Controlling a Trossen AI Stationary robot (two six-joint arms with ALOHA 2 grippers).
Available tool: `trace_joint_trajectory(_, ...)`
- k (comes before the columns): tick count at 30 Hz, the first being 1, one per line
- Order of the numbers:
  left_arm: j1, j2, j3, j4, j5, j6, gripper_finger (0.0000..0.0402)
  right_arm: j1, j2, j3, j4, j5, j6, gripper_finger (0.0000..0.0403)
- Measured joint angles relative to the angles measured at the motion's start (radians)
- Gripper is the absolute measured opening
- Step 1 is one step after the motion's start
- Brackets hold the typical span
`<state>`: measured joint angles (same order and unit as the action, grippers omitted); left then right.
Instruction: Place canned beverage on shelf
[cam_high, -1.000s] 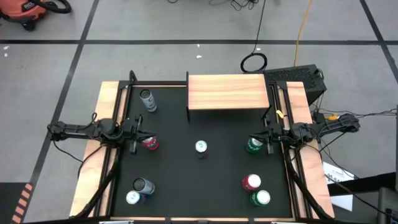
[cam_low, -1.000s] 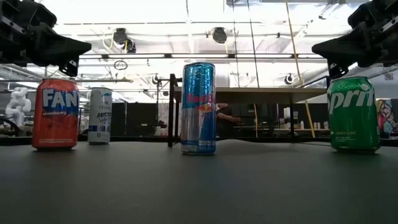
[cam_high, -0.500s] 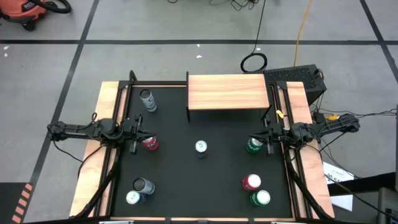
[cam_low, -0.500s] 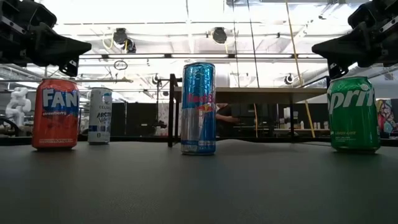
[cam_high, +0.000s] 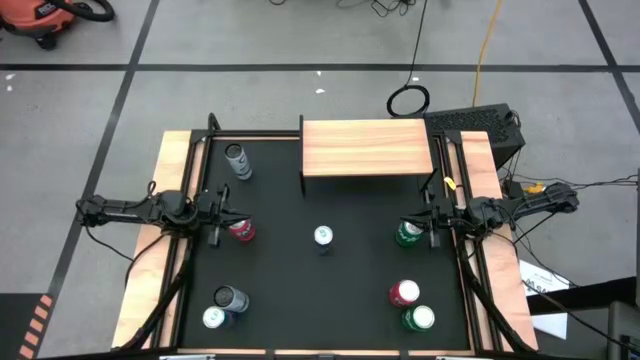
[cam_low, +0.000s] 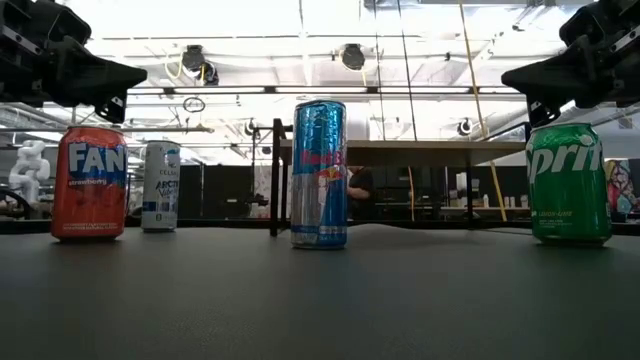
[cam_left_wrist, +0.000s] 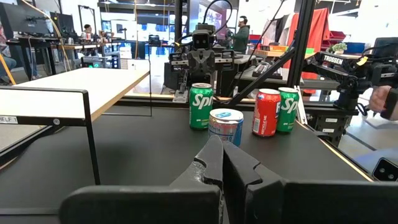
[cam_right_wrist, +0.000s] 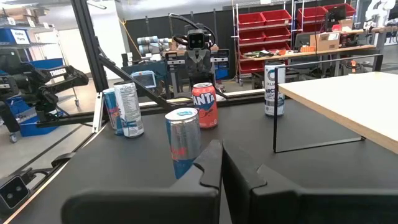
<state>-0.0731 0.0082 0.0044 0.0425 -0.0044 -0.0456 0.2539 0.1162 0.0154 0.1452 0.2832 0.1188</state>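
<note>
The shelf (cam_high: 367, 148), a light-wood top on thin black legs, stands at the table's far middle with nothing on its top. A tall blue can (cam_high: 323, 237) stands at the table's centre. A red Fanta can (cam_low: 90, 182) stands under my left gripper (cam_low: 135, 76), which is shut and hovers above it. A green Sprite can (cam_low: 569, 182) stands under my right gripper (cam_low: 510, 78), also shut and above it. The shut fingers show in the left wrist view (cam_left_wrist: 222, 163) and the right wrist view (cam_right_wrist: 221, 163). Neither gripper touches a can.
A white slim can (cam_high: 237, 160) stands at the far left. Two cans (cam_high: 223, 308) stand at the near left, and a red can (cam_high: 404, 293) and a green can (cam_high: 419, 318) at the near right. Wooden rails (cam_high: 170, 230) line both table sides.
</note>
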Motion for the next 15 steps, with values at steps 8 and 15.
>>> trace_joint_trajectory(8,0.0,0.0,0.0,0.001,0.0,0.002,0.0,0.0,0.0,0.0,0.064,0.001,0.0,0.0)
trace_joint_trajectory(15,0.0,0.0,0.0,0.001,-0.011,0.002,0.0,0.0,0.001,0.01,0.144,0.078,-0.003,0.0)
